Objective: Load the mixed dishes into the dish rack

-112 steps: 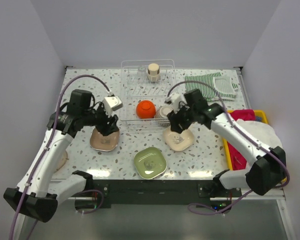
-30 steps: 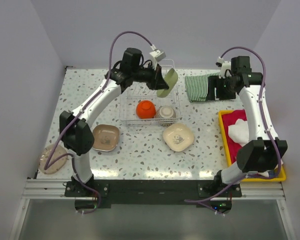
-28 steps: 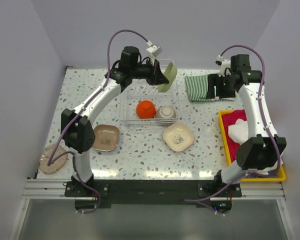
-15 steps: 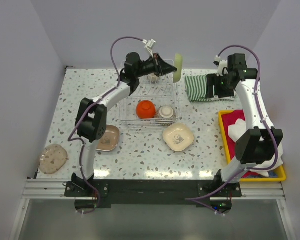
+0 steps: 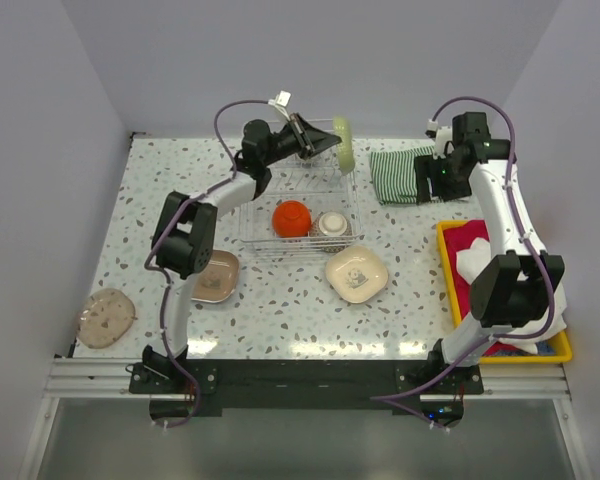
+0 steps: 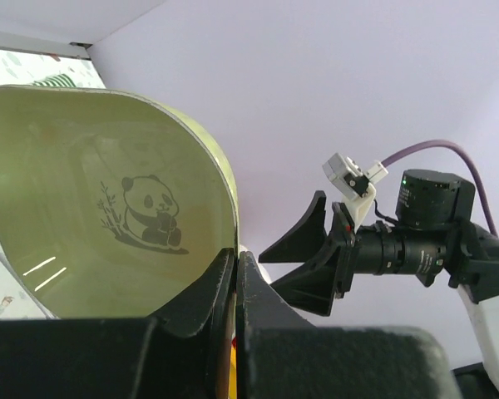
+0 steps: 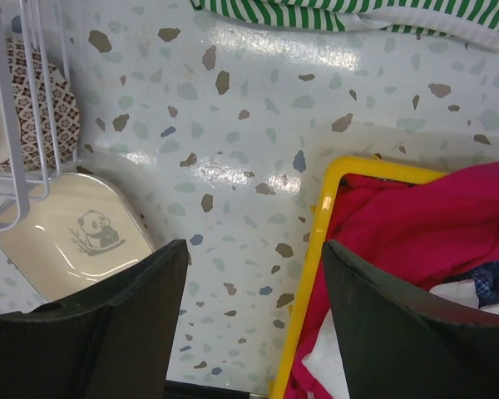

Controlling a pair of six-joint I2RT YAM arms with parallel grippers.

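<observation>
While left gripper (image 6: 235, 259) pinches upper rim of green plate (image 6: 108, 199), fingers (image 6: 206, 287) clamped one on each face, plate stands on edge, held up over far right corner of dish rack (image 5: 280, 185). Panda-printed face toward wrist camera. Right gripper (image 7: 254, 249) spread wide, holding nothing, above speckled table (image 7: 258, 125) between cream plate (image 7: 75, 237) and yellow tray (image 7: 324, 208).
</observation>
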